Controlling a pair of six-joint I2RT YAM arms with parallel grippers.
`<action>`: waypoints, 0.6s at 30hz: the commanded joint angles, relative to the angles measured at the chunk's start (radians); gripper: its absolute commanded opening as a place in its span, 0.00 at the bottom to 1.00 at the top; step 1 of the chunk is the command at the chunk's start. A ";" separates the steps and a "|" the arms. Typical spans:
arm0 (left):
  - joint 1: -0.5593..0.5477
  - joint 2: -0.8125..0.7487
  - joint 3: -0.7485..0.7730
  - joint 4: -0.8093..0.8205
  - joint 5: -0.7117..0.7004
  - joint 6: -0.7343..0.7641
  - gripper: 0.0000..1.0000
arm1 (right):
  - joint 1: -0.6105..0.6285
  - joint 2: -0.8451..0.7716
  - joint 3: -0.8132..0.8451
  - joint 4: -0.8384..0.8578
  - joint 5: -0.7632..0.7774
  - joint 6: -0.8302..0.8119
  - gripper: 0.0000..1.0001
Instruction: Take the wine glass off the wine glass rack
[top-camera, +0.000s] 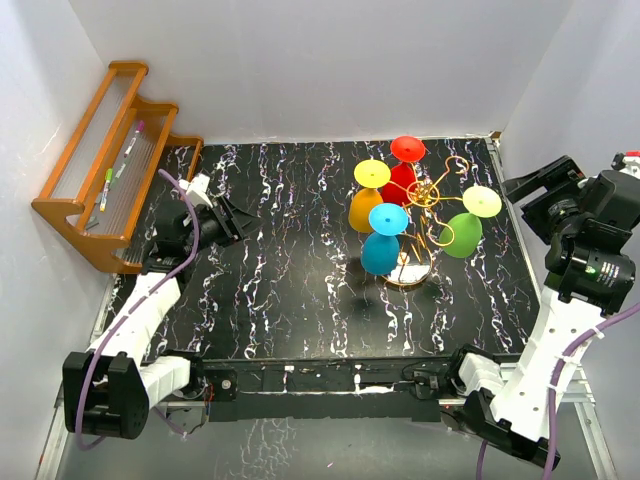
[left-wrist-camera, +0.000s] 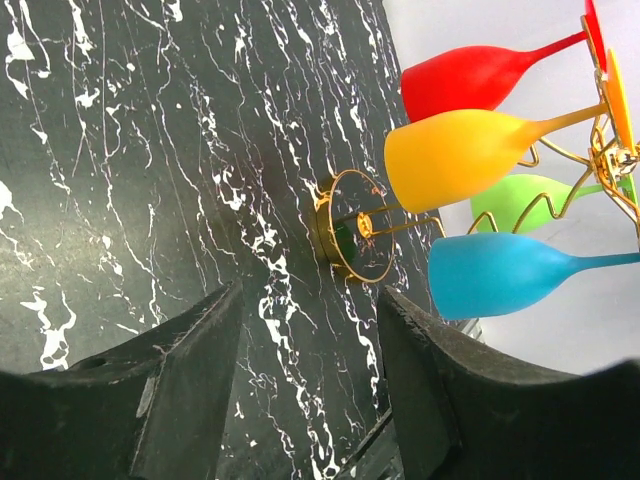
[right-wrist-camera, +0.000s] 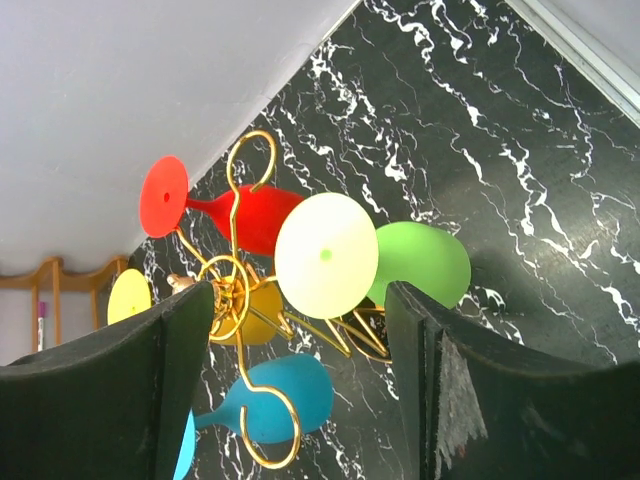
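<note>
Gold wire wine glass rack (top-camera: 425, 195), with a round base and curled arms, stands right of centre towards the far side. The red wine glass (top-camera: 400, 180), yellow wine glass (top-camera: 365, 208), blue wine glass (top-camera: 380, 250) and green wine glass (top-camera: 460, 235) all hang bowl-down from it. None is off, so the whole removal is left to do. The right gripper (top-camera: 520, 195), fingers spread and empty, faces the green wine glass from the right. The left gripper (top-camera: 232, 222), likewise spread and empty, is well apart at left. Black, white-veined marble-pattern tabletop (top-camera: 300, 300); white walls; orange-brown wooden stepped shelf (top-camera: 100, 170) at far left.

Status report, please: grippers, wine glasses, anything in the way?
Left gripper open, empty. Right gripper open, empty, facing green glass. All four glasses hanging on rack. Nothing in the way.
</note>
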 joint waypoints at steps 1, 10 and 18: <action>0.000 0.012 0.039 0.008 0.041 -0.026 0.53 | 0.002 0.000 0.024 -0.021 -0.001 -0.003 0.74; 0.000 0.033 0.036 0.015 0.054 -0.042 0.53 | 0.002 -0.040 -0.041 -0.043 0.009 -0.002 0.81; 0.000 0.037 0.028 0.022 0.051 -0.050 0.53 | 0.001 -0.048 -0.138 0.005 -0.007 0.025 0.80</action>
